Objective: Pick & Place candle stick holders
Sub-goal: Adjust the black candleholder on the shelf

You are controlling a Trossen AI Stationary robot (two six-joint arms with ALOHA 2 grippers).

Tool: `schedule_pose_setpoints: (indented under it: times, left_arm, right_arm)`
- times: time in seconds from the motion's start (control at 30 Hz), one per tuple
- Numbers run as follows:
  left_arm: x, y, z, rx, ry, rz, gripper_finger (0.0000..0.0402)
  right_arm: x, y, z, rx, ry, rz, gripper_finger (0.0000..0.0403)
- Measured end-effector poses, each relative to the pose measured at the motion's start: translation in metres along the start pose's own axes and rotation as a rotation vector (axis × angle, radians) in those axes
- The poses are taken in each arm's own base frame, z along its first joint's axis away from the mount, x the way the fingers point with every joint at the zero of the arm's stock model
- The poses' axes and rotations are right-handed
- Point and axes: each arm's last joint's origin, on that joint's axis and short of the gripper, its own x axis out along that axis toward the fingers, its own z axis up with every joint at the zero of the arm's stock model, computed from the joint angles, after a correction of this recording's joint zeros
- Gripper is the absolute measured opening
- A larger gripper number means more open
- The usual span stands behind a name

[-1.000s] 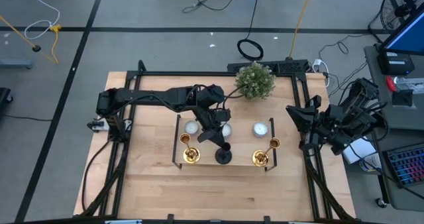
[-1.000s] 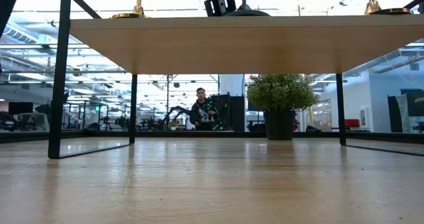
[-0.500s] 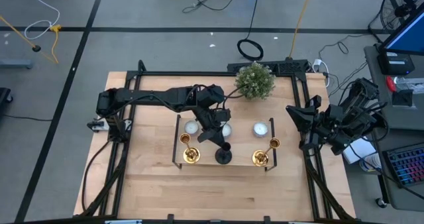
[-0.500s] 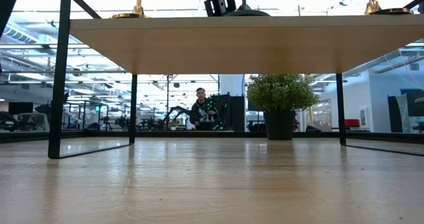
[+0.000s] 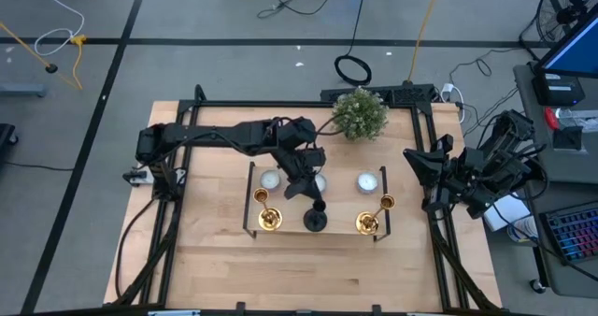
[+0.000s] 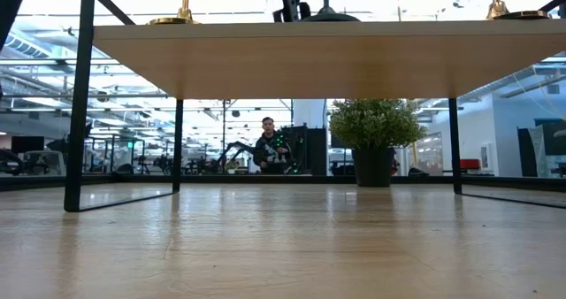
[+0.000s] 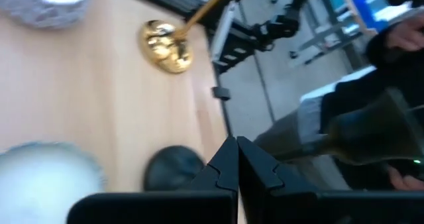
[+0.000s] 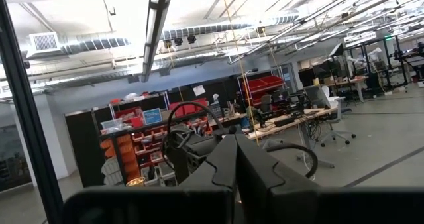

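Currently left gripper [image 5: 306, 187] hovers over the long wooden black-framed stand [image 5: 290, 224], just behind the short black round-based candle holder [image 5: 316, 220]; fingers pressed together, gripping nothing. Two slim shiny gold candlesticks [image 5: 268, 213] [image 5: 372, 217] flank it on the stand. Black holder is probably metal: rigid, slick, bottom-heavy, so grip the narrow stem above the base. Right gripper [image 5: 428, 179] is parked at the table edge, clenched empty

I see my right tool [image 8: 236, 159] with fingers pressed together; beyond it, red storage bins [image 8: 132, 134] and desks [image 8: 291, 118].
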Motion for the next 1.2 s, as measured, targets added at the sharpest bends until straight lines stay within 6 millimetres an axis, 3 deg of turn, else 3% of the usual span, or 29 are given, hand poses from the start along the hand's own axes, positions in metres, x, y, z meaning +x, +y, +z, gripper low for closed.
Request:
schedule_pose_setpoints:
  times: [0.2, 0.47, 1.2]
  left_arm:
    - [0.001, 0.012, -0.004, -0.025, 0.024, 0.034, 0.0]
    - [0.027, 0.034, -0.013, -0.07, 0.1, -0.005, 0.0]
    - [0.036, 0.025, -0.017, -0.064, 0.131, -0.037, 0.0]
  right_arm:
    - [0.0, 0.0, 0.0, -0.001, 0.0, 0.0, 0.0]
    - [0.0, 0.0, 0.0, -0.004, 0.001, -0.001, 0.0]
    - [-0.001, -0.003, 0.003, 0.002, 0.0, -0.004, 0.0]
